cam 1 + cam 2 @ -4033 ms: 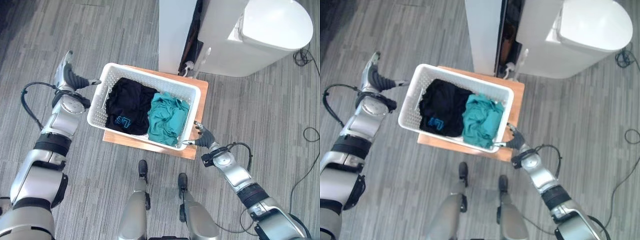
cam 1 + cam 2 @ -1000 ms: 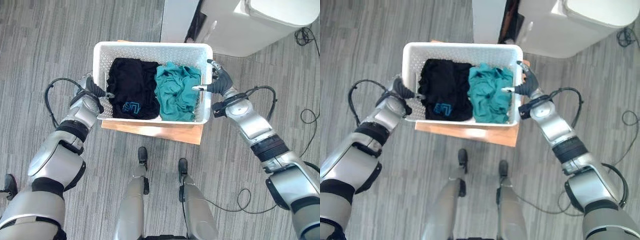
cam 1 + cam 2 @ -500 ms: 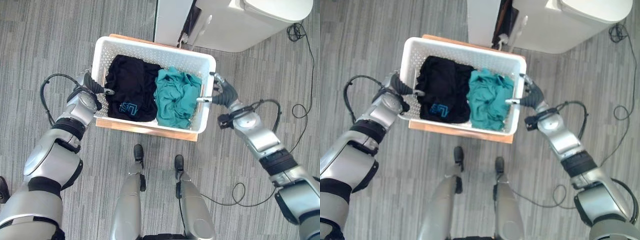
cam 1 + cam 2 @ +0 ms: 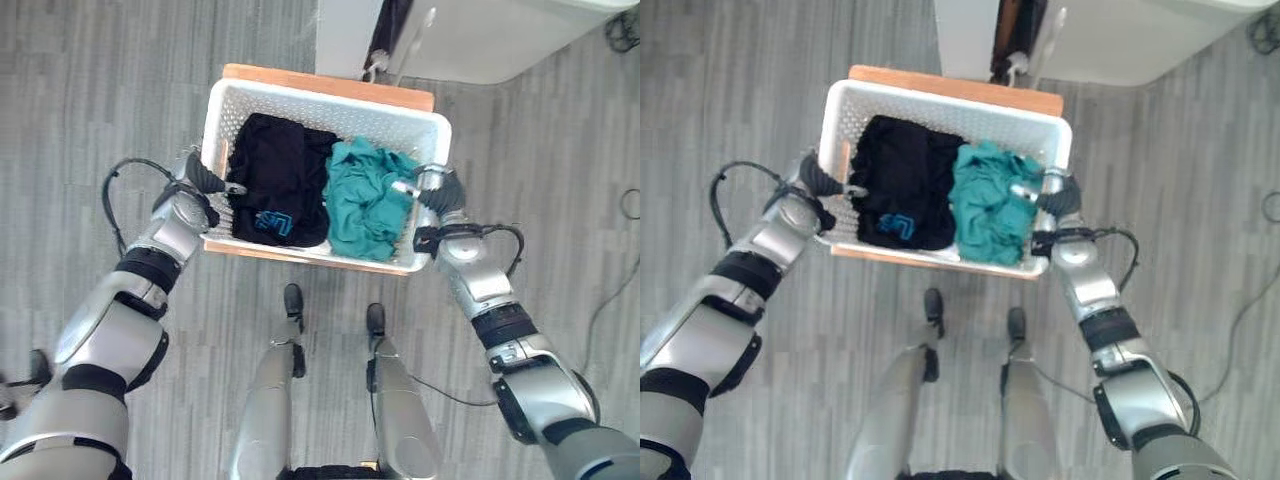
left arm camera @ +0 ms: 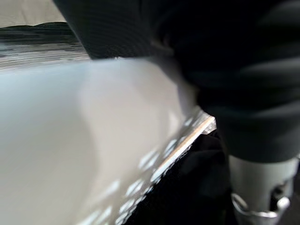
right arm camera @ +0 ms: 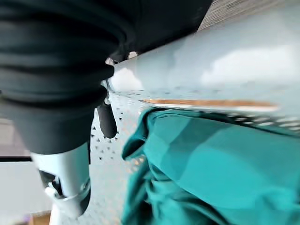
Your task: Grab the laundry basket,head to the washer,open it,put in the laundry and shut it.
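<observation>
Left eye view: both hands are hooked over the short ends of a white laundry basket (image 4: 322, 108) of clothes.

The perforated basket sits on a low wooden stand (image 4: 330, 85) on the grey floor (image 4: 100, 90), just in front of the white washer (image 4: 480, 45). Inside it a black garment (image 4: 272, 190) lies on the robot's left and a teal garment (image 4: 368, 205) on the right, the two touching in the middle. The left hand (image 4: 205, 180) is curled over the basket's left rim with a finger hooked inside against the black garment; the left wrist view shows the white rim right under its dark cover. The right hand (image 4: 432, 190) is hooked over the right rim beside the teal garment, and the right wrist view shows a dark-tipped finger (image 6: 107, 123) reaching down inside the perforated wall.
</observation>
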`<state>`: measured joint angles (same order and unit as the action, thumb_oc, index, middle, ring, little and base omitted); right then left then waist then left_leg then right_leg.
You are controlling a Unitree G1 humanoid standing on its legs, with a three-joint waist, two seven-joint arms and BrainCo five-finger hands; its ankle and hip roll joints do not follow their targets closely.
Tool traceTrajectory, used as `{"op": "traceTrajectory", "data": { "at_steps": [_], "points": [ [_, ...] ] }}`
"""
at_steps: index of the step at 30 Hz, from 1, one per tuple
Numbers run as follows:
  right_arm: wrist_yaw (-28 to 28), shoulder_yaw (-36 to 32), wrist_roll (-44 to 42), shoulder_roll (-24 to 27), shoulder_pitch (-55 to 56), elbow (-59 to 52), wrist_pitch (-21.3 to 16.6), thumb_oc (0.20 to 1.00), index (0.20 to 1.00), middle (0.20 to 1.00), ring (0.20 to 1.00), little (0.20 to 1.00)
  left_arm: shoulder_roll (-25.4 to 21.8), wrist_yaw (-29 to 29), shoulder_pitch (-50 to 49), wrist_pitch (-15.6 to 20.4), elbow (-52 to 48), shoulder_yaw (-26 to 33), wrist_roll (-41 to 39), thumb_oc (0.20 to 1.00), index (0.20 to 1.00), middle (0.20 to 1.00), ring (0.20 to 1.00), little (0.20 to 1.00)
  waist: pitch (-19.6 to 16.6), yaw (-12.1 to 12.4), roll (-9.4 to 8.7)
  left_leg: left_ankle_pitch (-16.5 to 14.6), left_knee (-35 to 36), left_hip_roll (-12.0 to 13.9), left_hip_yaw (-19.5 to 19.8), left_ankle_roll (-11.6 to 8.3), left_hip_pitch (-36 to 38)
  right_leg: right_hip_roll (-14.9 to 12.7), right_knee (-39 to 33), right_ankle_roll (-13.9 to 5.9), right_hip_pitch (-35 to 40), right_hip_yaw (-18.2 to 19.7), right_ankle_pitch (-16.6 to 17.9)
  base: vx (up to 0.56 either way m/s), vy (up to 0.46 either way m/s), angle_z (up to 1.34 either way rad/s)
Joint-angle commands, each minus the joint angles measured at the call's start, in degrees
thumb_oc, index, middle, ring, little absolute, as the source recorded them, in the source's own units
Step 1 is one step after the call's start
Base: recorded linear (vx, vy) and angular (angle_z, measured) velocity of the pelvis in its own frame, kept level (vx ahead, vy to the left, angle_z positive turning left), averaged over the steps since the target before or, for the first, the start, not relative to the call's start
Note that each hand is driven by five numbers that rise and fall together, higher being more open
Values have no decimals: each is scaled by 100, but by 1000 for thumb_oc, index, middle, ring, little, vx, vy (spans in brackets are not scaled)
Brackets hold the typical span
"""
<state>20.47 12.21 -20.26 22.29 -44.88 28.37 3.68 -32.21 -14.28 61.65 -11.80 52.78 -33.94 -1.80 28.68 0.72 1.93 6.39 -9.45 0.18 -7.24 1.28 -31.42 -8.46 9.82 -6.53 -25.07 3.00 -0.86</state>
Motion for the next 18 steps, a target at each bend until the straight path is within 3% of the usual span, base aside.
{"op": "traceTrajectory", "data": {
  "at_steps": [1,8,13,15,18],
  "points": [
    [-61,326,-373,-85,-347,-324,-288,1000,1000,1000,1000,1000,698,22,35,105,102,-108,105,1000,1000,1000,1000,1000,-147,154,50,-1299,-1125,-70,597,-36,-421,-528,-181,-174,-271,-222,510,1,39,-2],
    [-113,372,210,576,-986,-1101,-366,1000,1000,1000,1000,1000,704,76,84,122,143,-182,356,1000,1000,1000,1000,1000,-233,144,-64,-1368,-1213,-68,646,-36,-436,-548,-170,-187,-206,-285,494,6,-6,1],
    [-175,329,225,678,-887,-1364,-380,1000,1000,1000,1000,1000,698,58,55,130,185,-187,340,1000,1000,1000,1000,1000,-264,127,-126,-1375,-1220,-34,684,-47,-440,-521,-164,-174,-199,-305,493,5,-5,2],
    [-490,315,150,840,-674,-1580,-414,1000,1000,1000,1000,1000,643,89,52,138,141,-169,417,1000,1000,1000,1000,1000,-247,120,-155,-1376,-1240,-12,719,-60,-466,-498,-146,-164,-213,-322,467,5,-36,1],
    [-362,185,159,850,-515,-1488,-504,1000,1000,1000,1000,1000,621,74,18,115,125,-147,499,1000,1000,1000,1000,1000,-235,108,-152,-1371,-1256,-7,729,-67,-487,-485,-124,-160,-232,-336,457,2,-20,4]
  ]
}}
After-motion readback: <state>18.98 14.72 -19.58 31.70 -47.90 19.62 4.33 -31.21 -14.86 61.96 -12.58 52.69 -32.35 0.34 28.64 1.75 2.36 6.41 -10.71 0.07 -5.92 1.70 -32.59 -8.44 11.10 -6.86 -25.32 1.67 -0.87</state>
